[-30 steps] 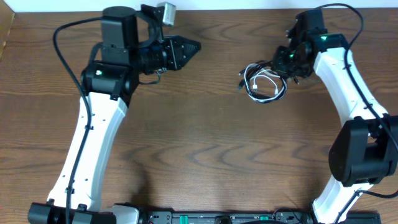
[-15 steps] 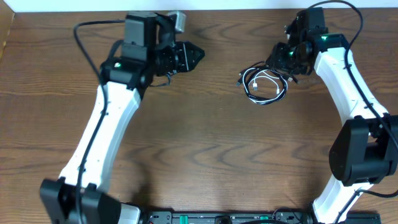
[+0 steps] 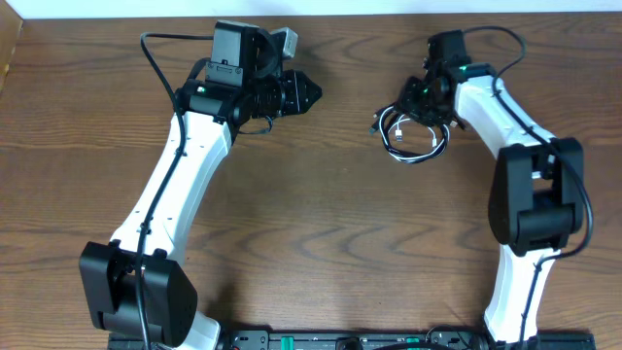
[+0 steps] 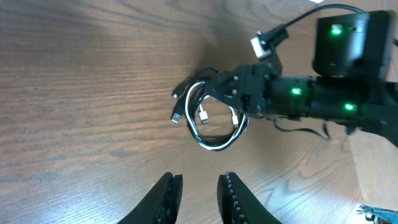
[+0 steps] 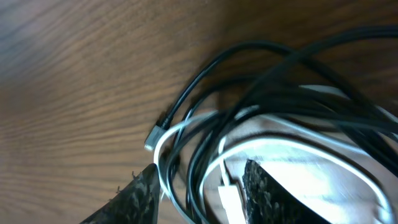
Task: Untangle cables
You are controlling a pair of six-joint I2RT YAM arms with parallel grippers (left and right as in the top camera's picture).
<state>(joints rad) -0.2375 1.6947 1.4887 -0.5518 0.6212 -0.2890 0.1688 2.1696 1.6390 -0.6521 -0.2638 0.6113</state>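
Note:
The cables lie as one tangled coil on the wooden table, a black cable (image 3: 401, 149) looped with a white cable (image 3: 420, 123). My right gripper (image 3: 413, 100) sits low over the coil's far edge. In the right wrist view its jaws (image 5: 199, 194) stand open, with strands of the black cable (image 5: 205, 81) and the white cable (image 5: 298, 149) running between them, not pinched. A white plug (image 5: 229, 199) lies between the fingers. My left gripper (image 3: 313, 94) hovers well left of the coil, pointing at it. It (image 4: 199, 190) is slightly open and empty, and the coil (image 4: 217, 144) lies ahead of it.
The table's far edge (image 3: 350, 14) runs just behind both grippers. A small metal plug (image 4: 176, 118) sticks out on the coil's left side. The right arm (image 4: 323, 102), with green lights, reaches in from the right over the coil.
Both grippers have opened from shut. The left arm has lowered its gripper, still well left of the coil. The right gripper has shifted left onto the coil's far edge.

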